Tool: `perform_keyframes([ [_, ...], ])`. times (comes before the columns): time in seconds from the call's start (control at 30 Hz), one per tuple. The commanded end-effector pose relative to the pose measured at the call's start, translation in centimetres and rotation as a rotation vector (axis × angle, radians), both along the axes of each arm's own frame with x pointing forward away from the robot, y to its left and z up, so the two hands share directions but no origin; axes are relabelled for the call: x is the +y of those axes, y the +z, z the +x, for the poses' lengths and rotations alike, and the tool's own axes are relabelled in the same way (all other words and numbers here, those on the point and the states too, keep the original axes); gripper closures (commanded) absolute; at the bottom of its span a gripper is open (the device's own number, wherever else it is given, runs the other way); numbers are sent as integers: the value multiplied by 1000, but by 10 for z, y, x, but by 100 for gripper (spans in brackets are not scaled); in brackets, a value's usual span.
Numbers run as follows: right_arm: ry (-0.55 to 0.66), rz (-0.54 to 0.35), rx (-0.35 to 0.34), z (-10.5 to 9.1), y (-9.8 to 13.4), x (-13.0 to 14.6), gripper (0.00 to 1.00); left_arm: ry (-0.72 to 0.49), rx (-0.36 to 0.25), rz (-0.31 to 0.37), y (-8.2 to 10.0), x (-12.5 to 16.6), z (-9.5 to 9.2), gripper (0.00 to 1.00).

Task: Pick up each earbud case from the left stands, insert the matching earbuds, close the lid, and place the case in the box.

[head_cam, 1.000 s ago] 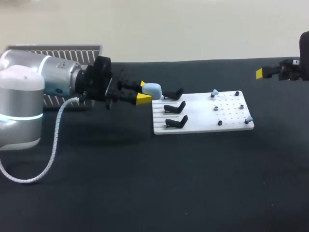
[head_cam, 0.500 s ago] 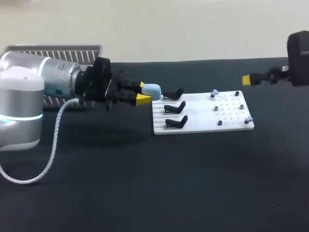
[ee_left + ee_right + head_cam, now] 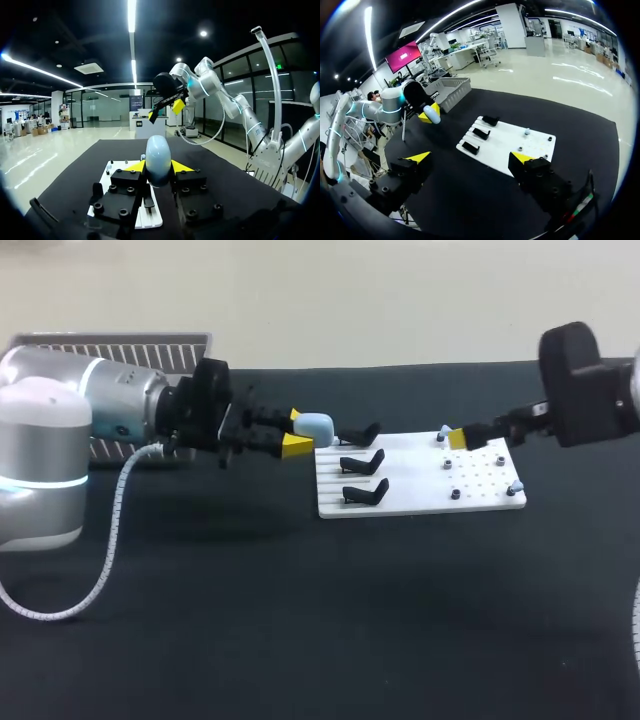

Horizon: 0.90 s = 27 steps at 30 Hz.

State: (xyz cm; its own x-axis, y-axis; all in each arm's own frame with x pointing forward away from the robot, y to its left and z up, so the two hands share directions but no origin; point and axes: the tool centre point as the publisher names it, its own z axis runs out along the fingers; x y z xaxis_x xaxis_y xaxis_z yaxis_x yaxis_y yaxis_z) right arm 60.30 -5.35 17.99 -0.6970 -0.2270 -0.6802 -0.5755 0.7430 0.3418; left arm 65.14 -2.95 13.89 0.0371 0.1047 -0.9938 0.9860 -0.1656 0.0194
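The black table (image 3: 300, 640) carries a grey slatted box (image 3: 110, 344), well left of the white stand board (image 3: 420, 498). Just off the board's left edge, the left gripper (image 3: 297, 432) is clamped on the pale blue earbud case (image 3: 316, 426). The right gripper (image 3: 459, 438), fingers spread wide, hovers over the board's right half by tiny pale pieces, probably earbuds (image 3: 445, 430).

The case looks light, rigid and slippery. I'd hold its broad sides below the lid seam.

A second ago the right arm sat far right of the board; the left is unmoved.
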Motion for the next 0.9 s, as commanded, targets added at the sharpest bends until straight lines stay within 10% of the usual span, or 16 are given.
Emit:
perform_keyframes([
  [0.03, -13, -40, 33, -1, 1, 27, 0, 3, -3, -2, 0, 0, -1, 100],
  [0.9, 107, -46, 120, 14, -11, 132, 0, 3, -3, -2, 0, 0, -1, 100],
])
